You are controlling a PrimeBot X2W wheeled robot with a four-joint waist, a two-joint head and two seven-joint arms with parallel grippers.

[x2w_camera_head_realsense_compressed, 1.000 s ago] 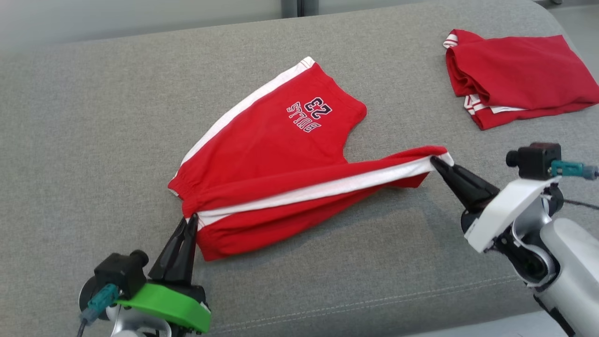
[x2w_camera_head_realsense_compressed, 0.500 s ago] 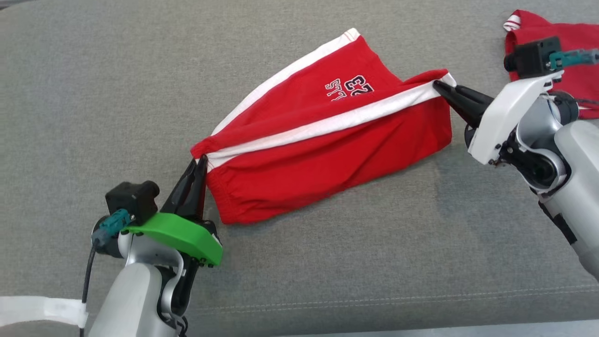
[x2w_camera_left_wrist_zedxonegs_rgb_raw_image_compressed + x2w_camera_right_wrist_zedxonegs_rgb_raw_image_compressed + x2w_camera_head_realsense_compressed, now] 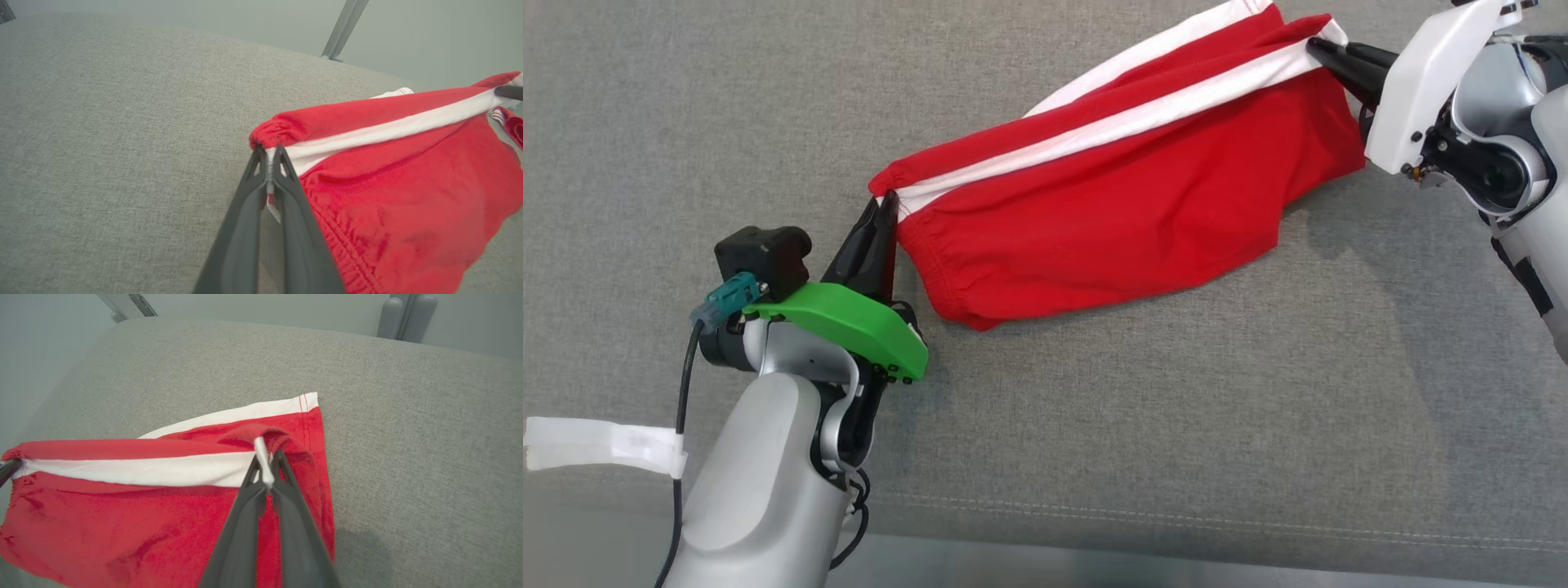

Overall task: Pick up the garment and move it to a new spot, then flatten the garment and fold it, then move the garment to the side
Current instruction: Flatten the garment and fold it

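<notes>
Clenching one red garment [image 3: 1111, 212] taut between them: two claws, left claw [image 3: 886, 204] at waistband, right claw [image 3: 1319, 47] at hem.

Wears a green bracket [image 3: 849, 320] behind the left hand [image 3: 886, 200] and a white bracket [image 3: 1409, 90] behind the right hand [image 3: 1313, 45]; ends both in long dark tapered fingers [image 3: 245, 228]; carries a black camera block [image 3: 764, 253], teal plug [image 3: 727, 296] and black cable [image 3: 685, 384] by a silver forearm [image 3: 760, 490]

Seat: grey woven fabric cushion [image 3: 1094, 408], stitched seam [image 3: 1176, 519] nr front edge.
Wall: plain, pale grey-green [image 3: 245, 16].
Frame: slanted metal bar [image 3: 345, 28] behind far edge; rounded grey uprights [image 3: 421, 316].
Light: soft, even, faint shadows.
</notes>
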